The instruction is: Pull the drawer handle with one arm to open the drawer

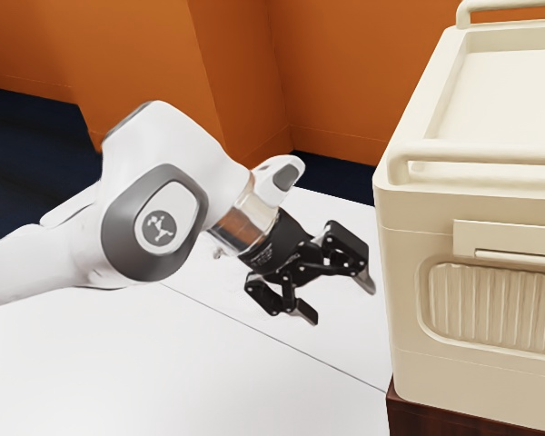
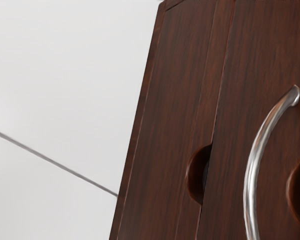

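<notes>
In the exterior view my gripper [image 1: 342, 302] is open, its two fingers spread with nothing between them. It hangs over the white surface, short of the brown cabinet [image 1: 440, 420]. A curved silver handle [image 2: 251, 182] stands out from the dark wooden drawer front [image 2: 265, 60] in the wrist view, and its lower end runs out of the picture. The gripper is apart from the cabinet, and I see no contact with the handle. A thin seam runs along the drawer front's edge.
A cream cabinet-like box [image 1: 409, 300] with rails and a ribbed panel rests on the brown cabinet, close to my fingers in the exterior view. Rounded recesses [image 2: 196, 175] mark the wooden front. The white surface [image 1: 145, 363] stretches beneath the arm, with orange walls [image 1: 336, 73] behind.
</notes>
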